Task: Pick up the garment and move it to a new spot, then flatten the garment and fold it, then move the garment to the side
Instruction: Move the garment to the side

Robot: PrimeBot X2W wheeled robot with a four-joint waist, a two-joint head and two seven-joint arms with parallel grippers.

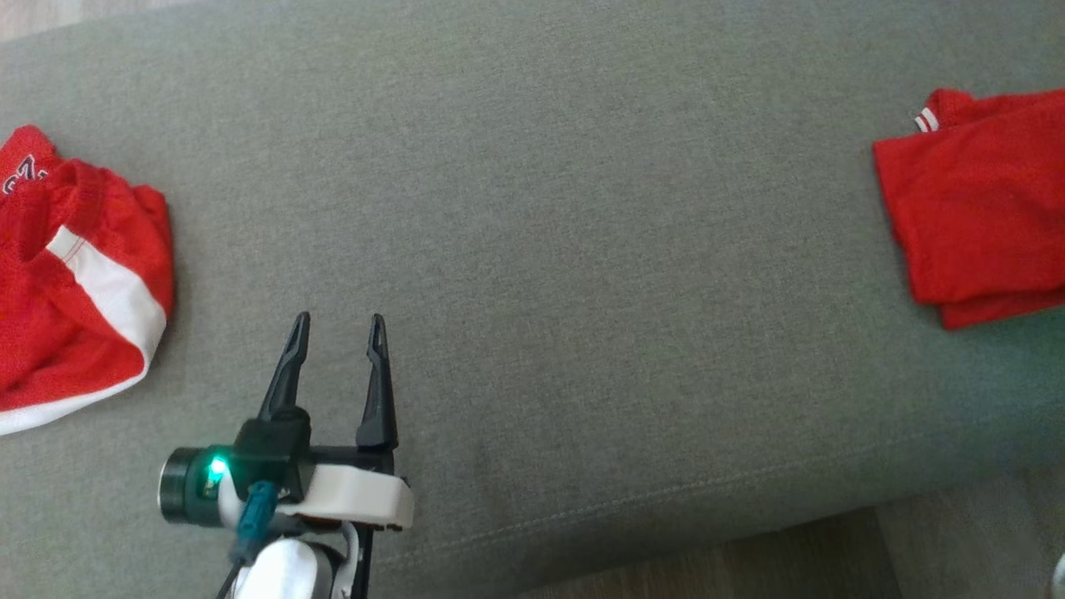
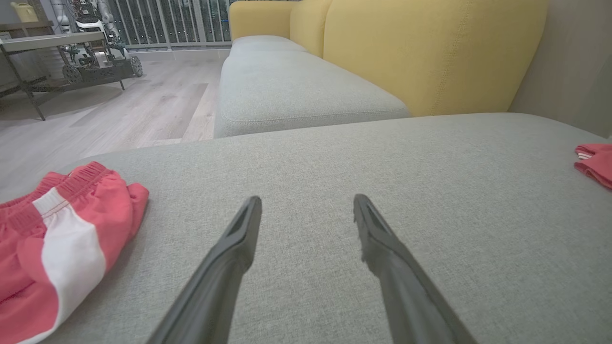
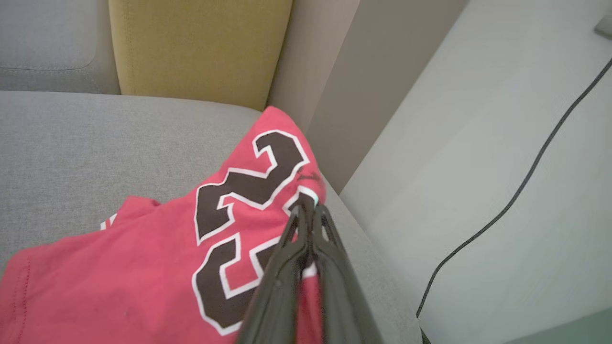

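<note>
Jersey (image 1: 973, 208), red and folded, lies at the right end of the grey cushion (image 1: 541, 208), probably being set aside as the final step. The right gripper (image 3: 310, 210) has its jaws clenched on the jersey's edge. The left gripper (image 1: 339, 329) hovers nearer the left, jaws spread wide and holding nothing, with red shorts (image 1: 75, 274) to its left.

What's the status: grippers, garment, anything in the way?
Left gripper open above bare cushion. Right gripper shut on edge of red jersey, near cushion's end. Red-and-white shorts lying off to left, not in the way.
</note>
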